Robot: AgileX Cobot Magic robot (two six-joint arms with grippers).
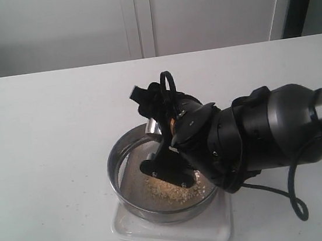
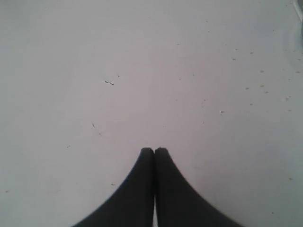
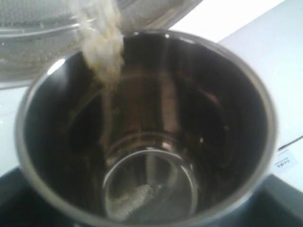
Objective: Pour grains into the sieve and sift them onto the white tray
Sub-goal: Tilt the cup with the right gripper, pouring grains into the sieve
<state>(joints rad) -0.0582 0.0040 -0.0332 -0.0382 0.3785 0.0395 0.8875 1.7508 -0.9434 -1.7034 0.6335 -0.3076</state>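
Observation:
The sieve (image 1: 120,158), a wide steel ring with grey mesh, rests on the white tray (image 1: 217,232) near the table's front. A heap of yellow and pale grains (image 1: 171,192) lies on the mesh. My right gripper (image 1: 165,160) is shut on a small steel cup (image 1: 152,127), tipped over the sieve. In the right wrist view the cup (image 3: 227,142) is nearly empty, and a stream of grains (image 3: 105,47) slides over its rim toward the sieve's mesh (image 3: 33,21). My left gripper (image 2: 154,151) is shut on nothing above bare table; the exterior view does not show it.
The white table (image 1: 44,129) runs wide on the left and behind the sieve. The right arm's black cable (image 1: 298,205) loops over the table at the right. White cabinet doors (image 1: 136,17) stand behind. Scattered specks (image 2: 260,85) lie on the table under the left gripper.

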